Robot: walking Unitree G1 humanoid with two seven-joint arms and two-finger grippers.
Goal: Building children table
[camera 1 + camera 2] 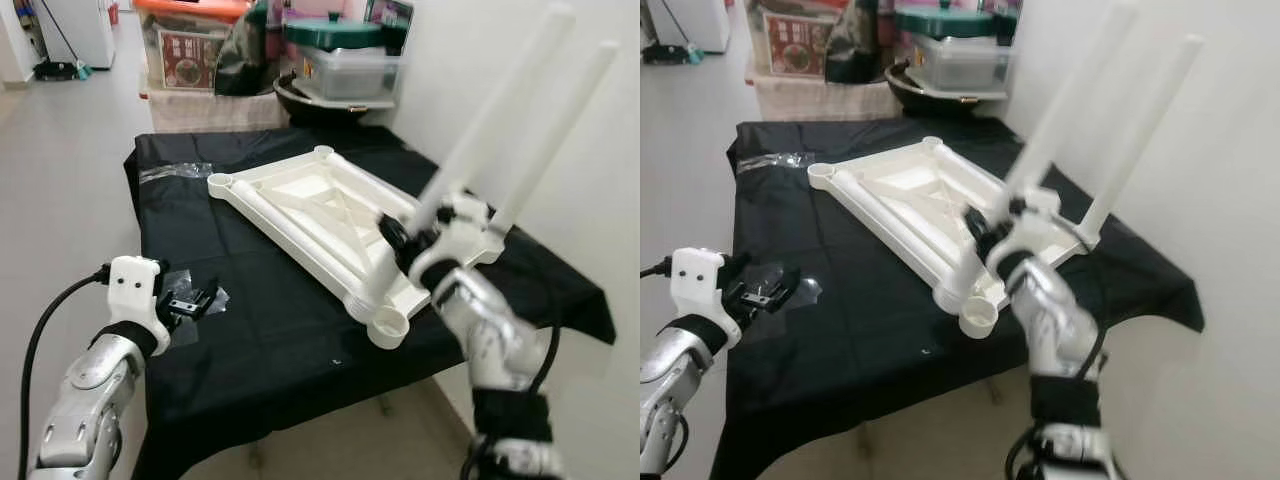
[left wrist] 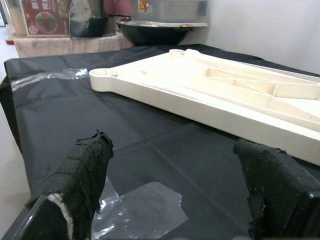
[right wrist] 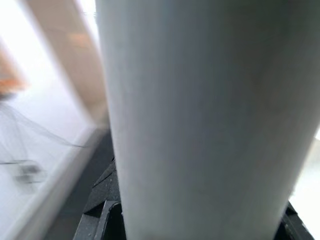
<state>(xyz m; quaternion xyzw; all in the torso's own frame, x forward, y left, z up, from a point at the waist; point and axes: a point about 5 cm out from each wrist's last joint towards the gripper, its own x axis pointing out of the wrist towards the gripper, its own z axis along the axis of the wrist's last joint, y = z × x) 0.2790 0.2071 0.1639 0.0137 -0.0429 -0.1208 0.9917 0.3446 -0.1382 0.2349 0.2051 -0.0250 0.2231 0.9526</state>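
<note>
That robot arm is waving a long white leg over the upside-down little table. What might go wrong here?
The right gripper holds a white table leg low down, so its long upper part could sway and miss the corner socket. The tabletop lies loose on a black cloth and may slide. The other standing leg is close and could get knocked.

The tabletop panel (image 1: 320, 215) looked like moulded cream-white plastic, smooth with a soft sheen. The two table legs (image 1: 500, 110) were the same pale plastic, matt and plain. The black cloth (image 1: 270, 320) over the table was matt, creased in fold lines. Clear plastic wrap (image 2: 142, 210) lay glossy and crinkled on it. The left gripper (image 2: 175, 185) had fingers (image 2: 82, 170) covered in rough, fuzzy black padding. The arms were brushed silver metal, with white plastic wrist housings.
</note>
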